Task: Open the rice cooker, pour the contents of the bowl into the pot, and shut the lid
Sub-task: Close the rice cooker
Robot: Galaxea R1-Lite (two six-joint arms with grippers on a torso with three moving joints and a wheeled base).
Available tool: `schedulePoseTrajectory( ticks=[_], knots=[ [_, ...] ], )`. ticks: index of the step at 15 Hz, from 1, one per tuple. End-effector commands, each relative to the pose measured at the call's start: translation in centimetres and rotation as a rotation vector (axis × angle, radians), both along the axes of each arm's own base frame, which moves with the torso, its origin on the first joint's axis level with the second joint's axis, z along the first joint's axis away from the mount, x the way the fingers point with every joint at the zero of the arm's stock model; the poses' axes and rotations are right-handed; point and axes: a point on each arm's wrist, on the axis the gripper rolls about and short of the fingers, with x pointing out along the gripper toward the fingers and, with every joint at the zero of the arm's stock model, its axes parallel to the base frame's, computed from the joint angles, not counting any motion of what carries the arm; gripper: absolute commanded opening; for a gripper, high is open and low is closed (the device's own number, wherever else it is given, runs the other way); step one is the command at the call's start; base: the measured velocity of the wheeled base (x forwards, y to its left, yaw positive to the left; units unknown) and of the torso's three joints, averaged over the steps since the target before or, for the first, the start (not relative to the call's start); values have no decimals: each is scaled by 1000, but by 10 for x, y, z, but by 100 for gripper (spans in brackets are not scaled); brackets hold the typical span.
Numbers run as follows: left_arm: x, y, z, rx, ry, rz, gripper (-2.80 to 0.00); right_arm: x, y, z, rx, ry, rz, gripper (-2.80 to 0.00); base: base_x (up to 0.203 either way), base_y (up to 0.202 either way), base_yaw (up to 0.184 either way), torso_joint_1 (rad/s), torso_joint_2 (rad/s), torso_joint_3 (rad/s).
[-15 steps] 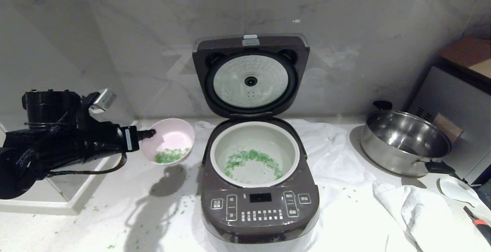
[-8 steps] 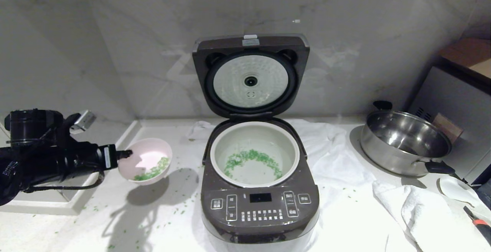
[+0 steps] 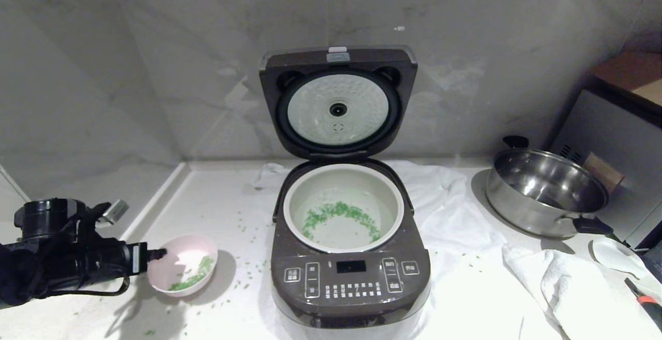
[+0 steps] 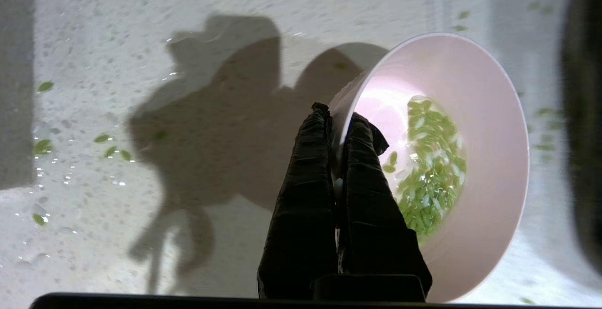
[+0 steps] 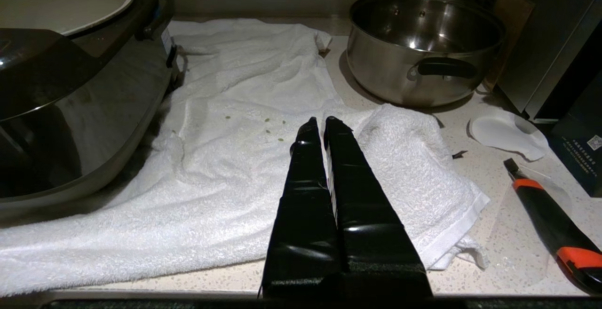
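The left gripper (image 4: 336, 116) pinches the rim of the bowl (image 3: 182, 272), one finger outside the wall and one inside, jaws closed narrow on the thin edge. The bowl sits low at the counter (image 3: 227, 216), left of and in front of the rice cooker (image 3: 350, 257) and apart from it; whether its base touches the counter cannot be told. Its mouth faces up with a slight tilt, and the contents (image 4: 430, 163), wet green grains, pool in the lower part of its pale pink inside. More green grains lie in the pot (image 3: 343, 208), which sits in the cooker with its opening facing up. The lid (image 3: 338, 102) stands upright behind on its hinge, its dimpled inner plate facing the robot. Loose grains are scattered over the counter. The right gripper (image 5: 320, 123) hangs over a white towel (image 5: 244, 125) with its fingers pressed together, holding nothing; a steel pan (image 5: 423, 41) stands beyond the towel.
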Motion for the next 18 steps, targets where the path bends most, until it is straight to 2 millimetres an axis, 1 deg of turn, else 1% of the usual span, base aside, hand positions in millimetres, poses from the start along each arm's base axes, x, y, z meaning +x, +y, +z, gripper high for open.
schedulePoseTrajectory(
  ticks=[1, 4, 7, 8, 16, 18],
  knots=[
    [4, 15, -44, -11, 65, 30, -280, 0, 0, 0, 0, -1, 1, -280, 0, 0, 0, 0, 0, 0],
    [4, 28, -69, 10, 32, 64, -280, 0, 0, 0, 0, 0, 1, -280, 0, 0, 0, 0, 0, 0],
    [3, 36, -77, 69, 10, 46, -280, 0, 0, 0, 0, -1, 1, -280, 0, 0, 0, 0, 0, 0],
    [2, 39, -78, 87, 5, 36, 0, 0, 0, 0, 0, -1, 1, -280, 0, 0, 0, 0, 0, 0],
    [6, 40, -52, 123, -79, 42, 0, 0, 0, 0, 0, -1, 1, -280, 0, 0, 0, 0, 0, 0],
    [6, 40, -52, 124, -79, 43, 0, 0, 0, 0, 0, -1, 1, -280, 0, 0, 0, 0, 0, 0]
  ],
)
